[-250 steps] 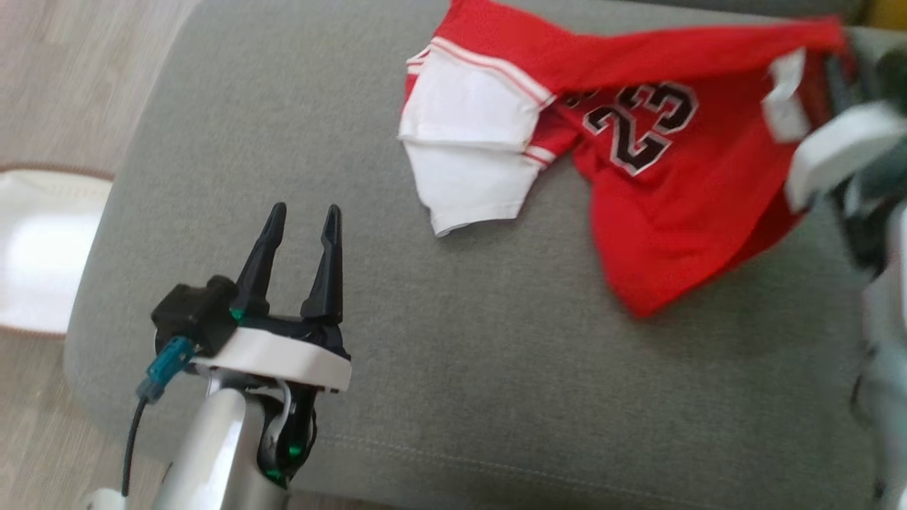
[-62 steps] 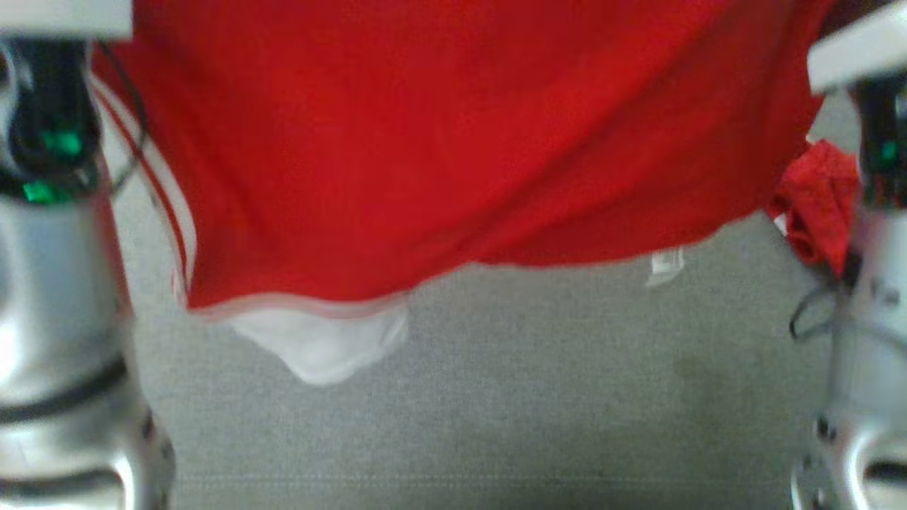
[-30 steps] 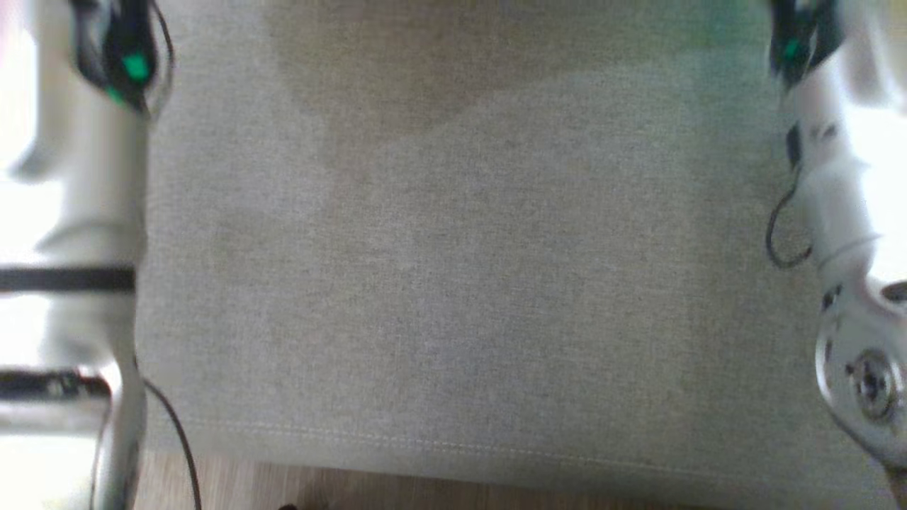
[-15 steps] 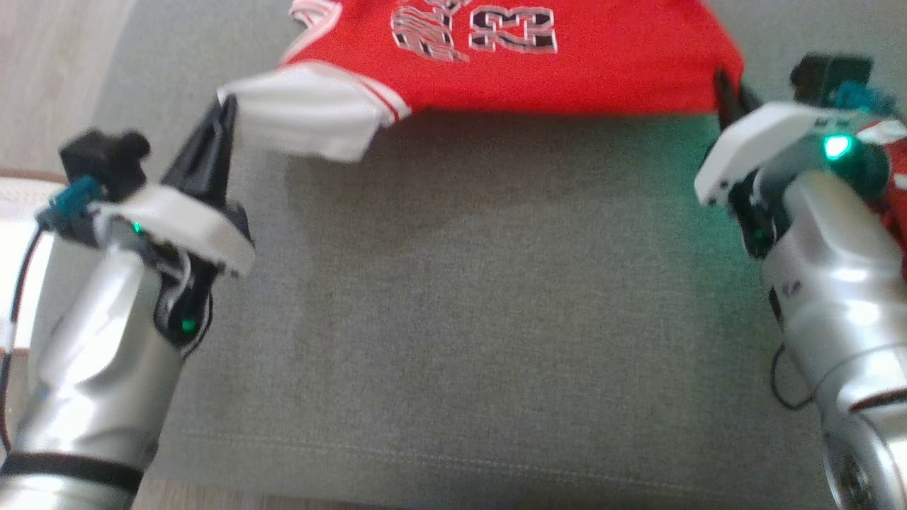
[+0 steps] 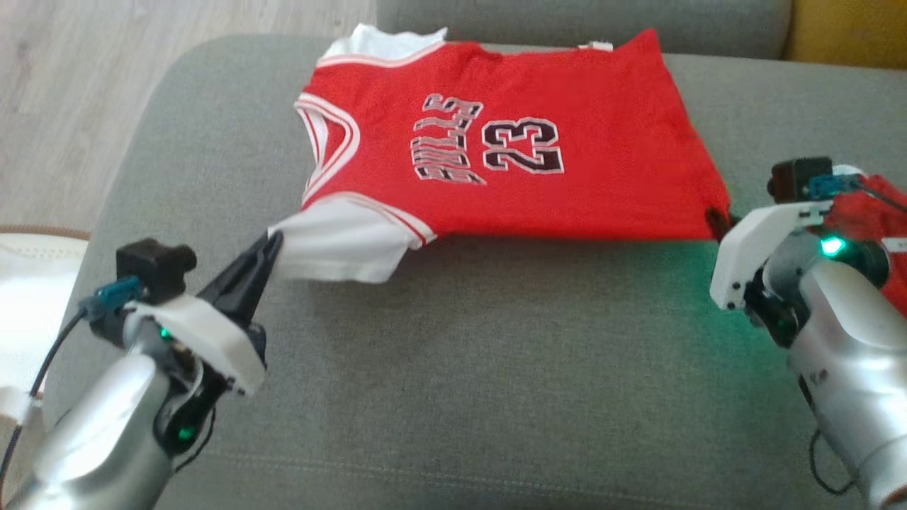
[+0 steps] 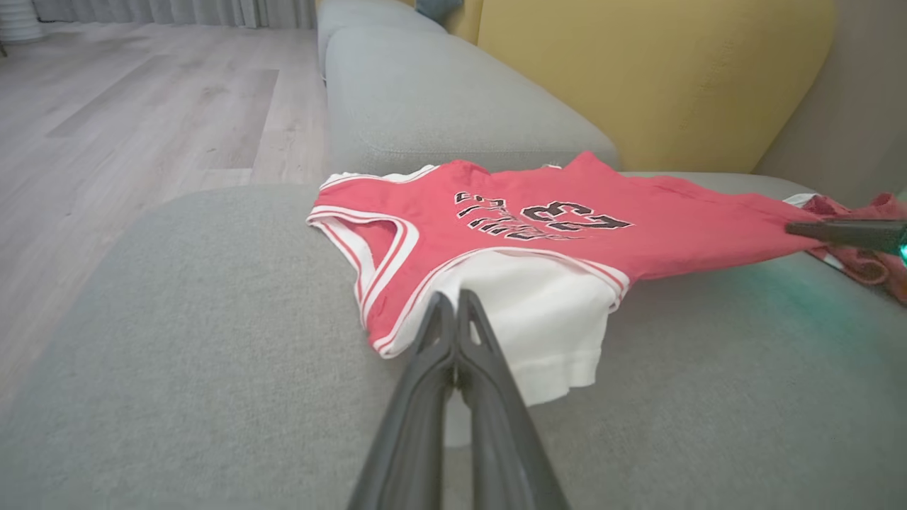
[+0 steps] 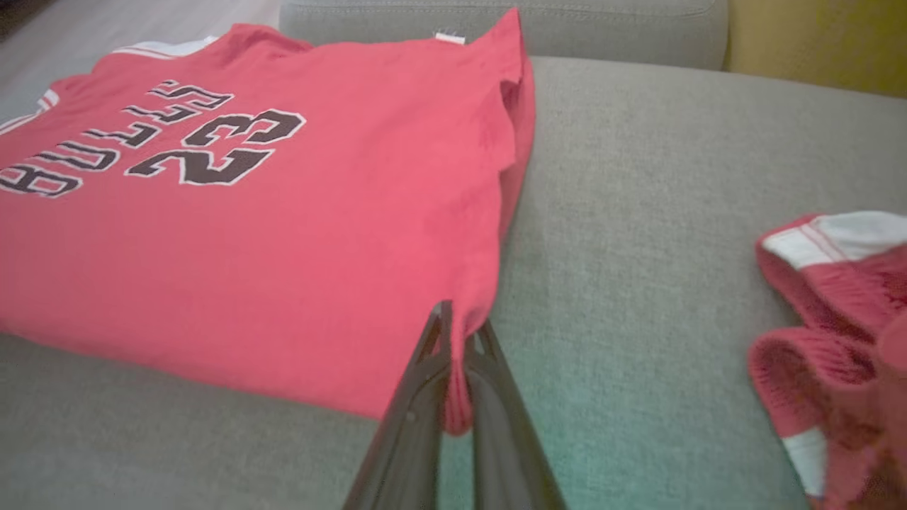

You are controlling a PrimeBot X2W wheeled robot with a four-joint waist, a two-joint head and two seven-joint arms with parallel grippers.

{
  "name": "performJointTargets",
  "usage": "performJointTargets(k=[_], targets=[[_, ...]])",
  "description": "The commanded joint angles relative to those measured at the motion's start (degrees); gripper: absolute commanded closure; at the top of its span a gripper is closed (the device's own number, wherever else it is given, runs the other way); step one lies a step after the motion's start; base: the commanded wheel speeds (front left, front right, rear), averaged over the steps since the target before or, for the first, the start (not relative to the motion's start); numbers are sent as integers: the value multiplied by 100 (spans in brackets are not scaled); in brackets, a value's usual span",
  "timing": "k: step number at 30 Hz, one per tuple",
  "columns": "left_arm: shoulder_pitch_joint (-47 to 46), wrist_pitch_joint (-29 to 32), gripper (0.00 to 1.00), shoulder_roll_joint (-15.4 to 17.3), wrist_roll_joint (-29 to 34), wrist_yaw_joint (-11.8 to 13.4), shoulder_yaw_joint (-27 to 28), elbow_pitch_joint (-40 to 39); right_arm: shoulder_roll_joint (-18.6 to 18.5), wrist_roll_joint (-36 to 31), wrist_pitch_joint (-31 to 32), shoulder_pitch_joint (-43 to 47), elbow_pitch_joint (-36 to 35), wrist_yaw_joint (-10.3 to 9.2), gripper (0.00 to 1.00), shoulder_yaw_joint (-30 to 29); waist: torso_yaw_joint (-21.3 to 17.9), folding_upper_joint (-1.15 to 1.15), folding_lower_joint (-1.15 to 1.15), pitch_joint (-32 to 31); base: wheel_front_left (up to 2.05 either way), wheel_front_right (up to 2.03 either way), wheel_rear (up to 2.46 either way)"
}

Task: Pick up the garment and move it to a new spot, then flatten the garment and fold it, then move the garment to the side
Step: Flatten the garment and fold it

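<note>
A red jersey (image 5: 510, 156) with white sleeves and a black "23" lies spread, print up, across the grey sofa seat (image 5: 460, 354). My left gripper (image 5: 273, 241) is shut on the near white sleeve (image 5: 333, 244), whose cloth sits between the tips in the left wrist view (image 6: 453, 301). At the jersey's near hem corner my right gripper (image 5: 712, 216) is shut on red fabric, which hangs pinched between the fingers in the right wrist view (image 7: 457, 322). The near edge of the jersey (image 7: 248, 234) is lifted slightly off the cushion.
Crumpled red and white shorts (image 7: 829, 312) lie on the seat right of my right arm. A yellow cushion (image 6: 638, 71) stands against the sofa back. Wooden floor (image 5: 85, 92) and a white rug (image 5: 28, 283) lie to the left.
The jersey was held out toward the far side and now lies spread flat on the seat. Both grippers have come down and back toward me, still holding the sleeve and the hem corner.
</note>
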Motion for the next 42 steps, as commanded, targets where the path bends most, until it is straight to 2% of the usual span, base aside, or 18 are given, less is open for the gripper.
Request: performJointTargets(k=[1, 13, 20, 25, 33, 42], targets=[[-189, 16, 100, 324, -54, 7, 230, -186, -87, 68, 30, -20, -209, 22, 100, 105, -19, 0, 1, -65, 0, 0, 0], [647, 1021, 100, 1438, -709, 7, 61, -1517, -1018, 1258, 1712, 922, -1717, 22, 100, 816, -91, 0, 1, -505, 0, 0, 0], [1108, 1601, 100, 2052, -1011, 21, -6, -2382, -1474, 1632, 2692, 1544, -2491, 22, 100, 797, -77, 0, 1, -692, 0, 0, 0], [1332, 1838, 100, 2368, -1120, 149, 21, -2844, -1637, 1813, 3375, 1961, -3039, 22, 100, 533, -92, 0, 1, -730, 0, 0, 0], [1067, 1907, 100, 2317, -1021, 293, 79, -2924, -1423, 1390, 3791, 2053, -3540, 22, 100, -160, -109, 0, 1, -519, 0, 0, 0], [358, 2040, 100, 2097, -852, 204, 26, -2435, -877, 737, 4225, 1611, -3622, 22, 100, -662, -167, 0, 1, -80, 0, 0, 0]])
